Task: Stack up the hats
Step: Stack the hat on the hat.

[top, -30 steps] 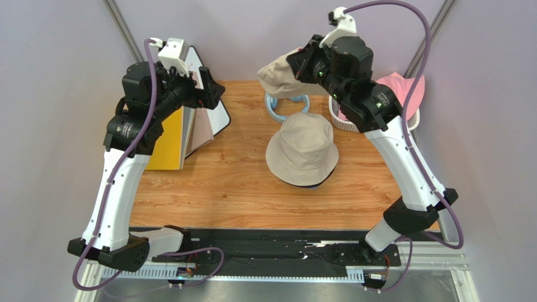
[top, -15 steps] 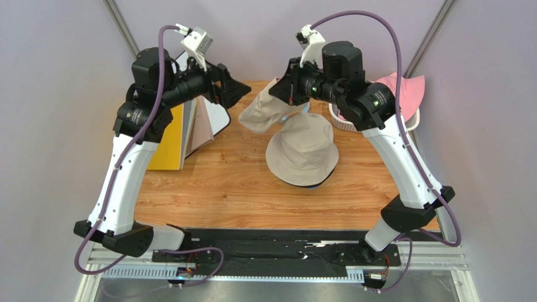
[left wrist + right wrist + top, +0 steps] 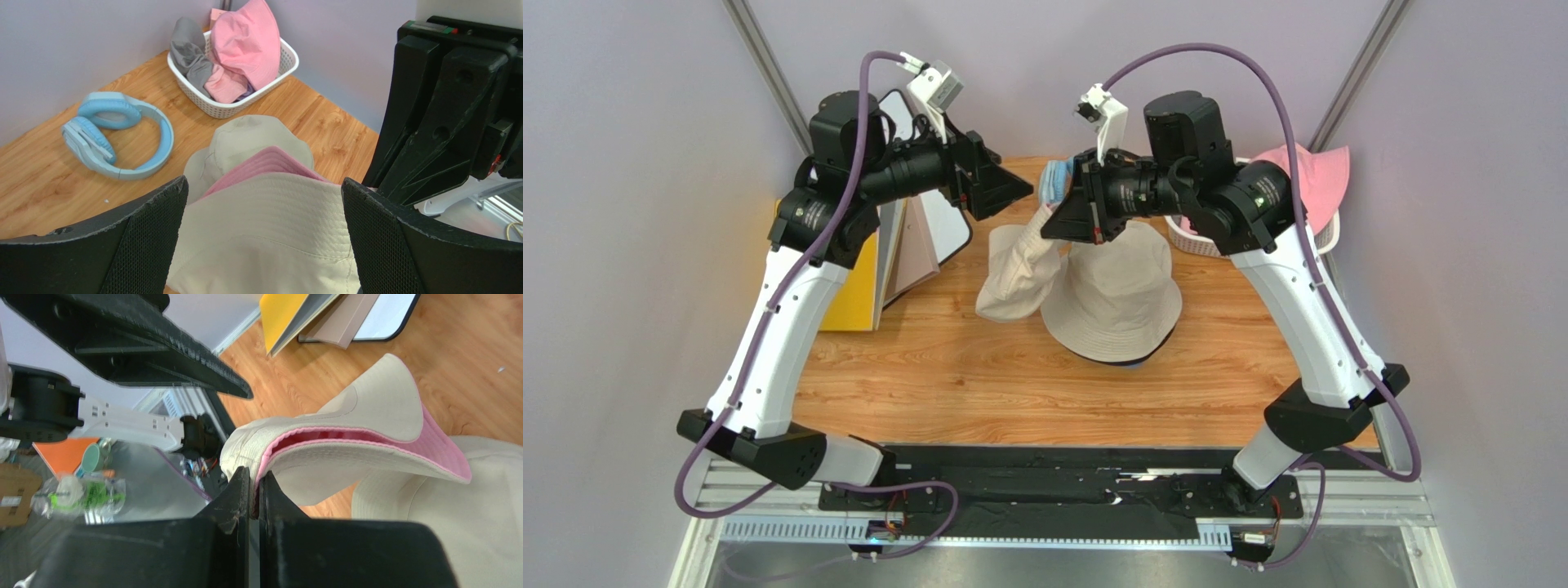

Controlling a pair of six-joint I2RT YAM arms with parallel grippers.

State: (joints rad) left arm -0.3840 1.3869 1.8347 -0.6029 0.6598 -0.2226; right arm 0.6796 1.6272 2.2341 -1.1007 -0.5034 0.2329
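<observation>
Progress: a stack is judged begun, not finished. One beige hat [image 3: 1118, 294] lies crown up at the middle of the desk [image 3: 952, 355]. A dark edge shows under its near brim, taken for another hat beneath; this cannot be confirmed.

A second beige hat with pink lining [image 3: 1020, 276] is held just left of the lying hat and above its edge, hanging limp. It is pinched by the brim in the right hand [image 3: 248, 478], whose fingers are pressed together on the cloth. The left hand [image 3: 264, 184] is spread wide just above the hanging hat; no contact can be made out.

Left to do: the hanging hat is to be set on the lying one. A pink hat [image 3: 251, 37] and a grey hat [image 3: 187, 52] are seen in a white basket [image 3: 288, 58] beyond and right of the lying hat. More may be hidden under them.

Surface and room: a wood-grain desk. Blue headphones [image 3: 116, 131] lie just beyond the lying hat. Yellow and tan boards [image 3: 854, 263] are propped well to its left. Plain pale walls close in three sides.
</observation>
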